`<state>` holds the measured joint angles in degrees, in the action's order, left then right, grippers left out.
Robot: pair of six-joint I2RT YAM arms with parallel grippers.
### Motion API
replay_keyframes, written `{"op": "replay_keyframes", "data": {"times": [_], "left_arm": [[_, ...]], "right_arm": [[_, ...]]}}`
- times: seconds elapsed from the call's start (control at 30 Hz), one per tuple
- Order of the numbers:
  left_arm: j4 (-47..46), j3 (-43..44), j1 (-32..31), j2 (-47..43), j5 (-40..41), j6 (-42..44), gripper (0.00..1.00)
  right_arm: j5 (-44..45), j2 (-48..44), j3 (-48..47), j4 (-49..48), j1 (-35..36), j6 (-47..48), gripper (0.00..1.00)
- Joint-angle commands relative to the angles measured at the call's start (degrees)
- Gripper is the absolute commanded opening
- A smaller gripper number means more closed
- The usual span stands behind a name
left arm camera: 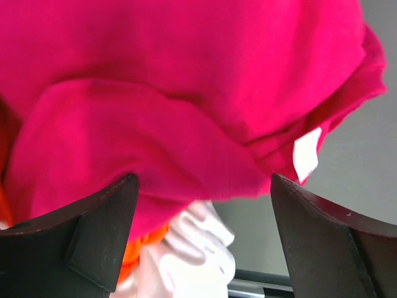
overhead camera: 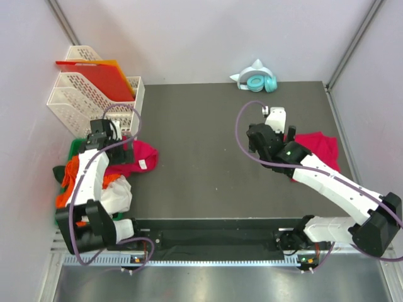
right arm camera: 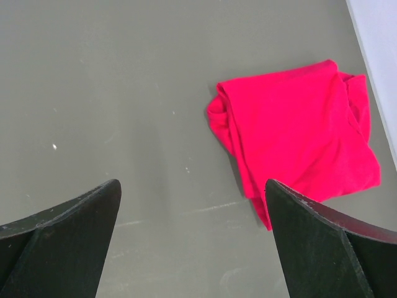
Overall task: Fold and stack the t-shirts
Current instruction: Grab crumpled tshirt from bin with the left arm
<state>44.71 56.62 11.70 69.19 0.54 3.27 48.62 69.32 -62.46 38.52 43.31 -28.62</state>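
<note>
A crumpled crimson-pink t-shirt [overhead camera: 137, 157] with a white neck label [overhead camera: 144, 165] hangs over the right edge of a green bin at the table's left. It fills the left wrist view [left arm camera: 186, 93], label at the right [left arm camera: 306, 154]. My left gripper [overhead camera: 117, 134] is open just above it, not touching. A folded crimson-pink t-shirt [overhead camera: 321, 148] lies at the table's right, also in the right wrist view [right arm camera: 298, 139]. My right gripper [overhead camera: 277, 123] is open and empty above the bare mat, left of that shirt.
The green bin [overhead camera: 77, 148] holds orange [overhead camera: 70, 182] and white [overhead camera: 116, 195] garments. White mesh trays [overhead camera: 94, 94] with stiff red-orange sheets [overhead camera: 94, 69] stand at the back left. A teal and white headset [overhead camera: 257, 79] lies at the back edge. Walls close in on both sides.
</note>
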Motion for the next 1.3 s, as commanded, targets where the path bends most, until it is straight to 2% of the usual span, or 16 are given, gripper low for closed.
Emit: {"op": "replay_keyframes", "data": {"times": [0.0, 0.2, 0.43, 0.53, 0.67, 0.87, 0.97, 1.0, 1.13, 1.27], "left_arm": [[-3.2, 5.6, 0.2, 5.1, -2.0, 1.0, 0.91], [-3.4, 10.5, -0.3, 12.0, -2.1, 0.0, 0.91], [-2.8, 9.0, -0.6, 13.7, -1.1, 0.4, 0.76], [-3.2, 6.7, -0.5, 12.1, -1.1, 1.1, 0.75], [-2.8, 4.4, -0.5, 11.1, -1.2, 1.7, 0.61], [-1.8, 2.2, -0.6, 10.6, -2.3, 3.1, 0.53], [-1.7, 2.4, -0.6, 10.4, -1.9, 3.7, 0.03], [-1.6, 2.7, -0.6, 10.4, -1.6, 3.5, 0.00], [-1.7, 5.5, -0.8, 7.2, -3.0, 3.4, 0.00], [-1.2, 14.7, -5.4, 4.3, -2.2, 2.7, 0.00]], "right_arm": [[-0.3, -2.3, 2.4, -2.0, -0.2, -0.7, 1.00], [-0.6, -1.9, 4.4, -2.9, -0.2, -0.6, 1.00], [-0.9, -0.3, 4.6, -3.2, -0.2, 0.1, 1.00], [-1.3, 0.6, 4.5, -3.5, -0.2, 0.2, 1.00], [-2.1, 2.0, 3.7, -3.6, -0.2, 0.1, 1.00], [-2.7, 3.6, 1.8, -3.2, -0.1, -0.6, 1.00], [-3.1, 3.9, 1.5, -3.1, -0.2, -0.9, 1.00], [-3.2, 3.9, 1.5, -3.0, -0.1, -1.2, 1.00], [-3.6, 4.0, 1.4, -2.8, -0.1, -1.9, 1.00], [-3.9, 4.0, 0.8, -2.8, -0.1, -2.1, 1.00]]}}
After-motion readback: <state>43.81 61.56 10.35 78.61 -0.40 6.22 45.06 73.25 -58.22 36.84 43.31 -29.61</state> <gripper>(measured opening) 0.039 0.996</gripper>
